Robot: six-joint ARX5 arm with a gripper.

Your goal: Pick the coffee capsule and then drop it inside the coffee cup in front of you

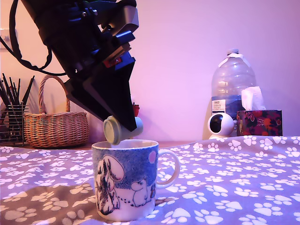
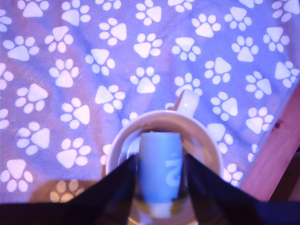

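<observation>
Capsule being released over the mug's mouth

The gripper (image 1: pixel 123 125) hangs tilted just above the coffee cup (image 1: pixel 129 180), its black jaws opening to release the coffee capsule (image 1: pixel 114 130); the capsule lies on its side, its round rim facing the exterior view's left; in the wrist view it sits between the fingers (image 2: pixel 115 187) directly over the cup's white inside; the cup stands upright on the paw-print cloth (image 1: pixel 234 187), handle toward the exterior view's right; a wicker basket (image 1: pixel 55 126) and a water bottle (image 1: pixel 233 84) stand well behind.
</observation>
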